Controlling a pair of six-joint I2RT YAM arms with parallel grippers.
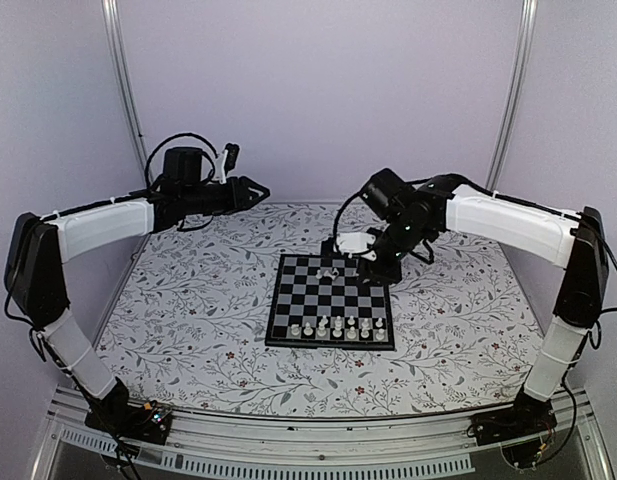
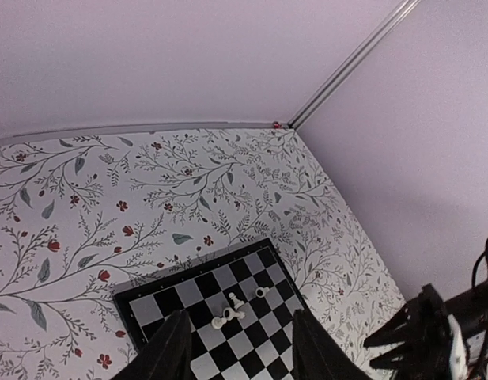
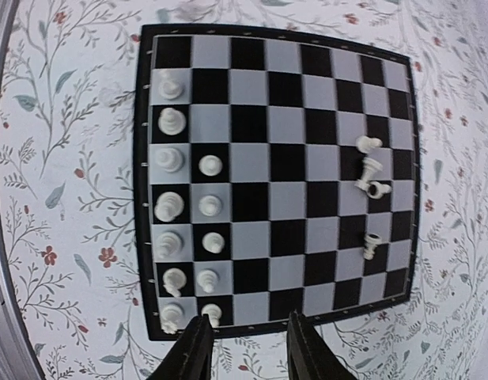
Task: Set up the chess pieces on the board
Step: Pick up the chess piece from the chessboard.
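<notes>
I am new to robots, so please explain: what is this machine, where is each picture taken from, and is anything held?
Two white robot arms stand at the near edge of a flowered table. One picture comes from a fixed camera above; two come from wrist cameras looking past each hand's fingers. On the table lies a black and pale grey checked chessboard. Along its near side, small cream chess pieces stand in two rows; a few tipped pieces lie near the far side. The left hand and the right hand are open, holding nothing.
</notes>
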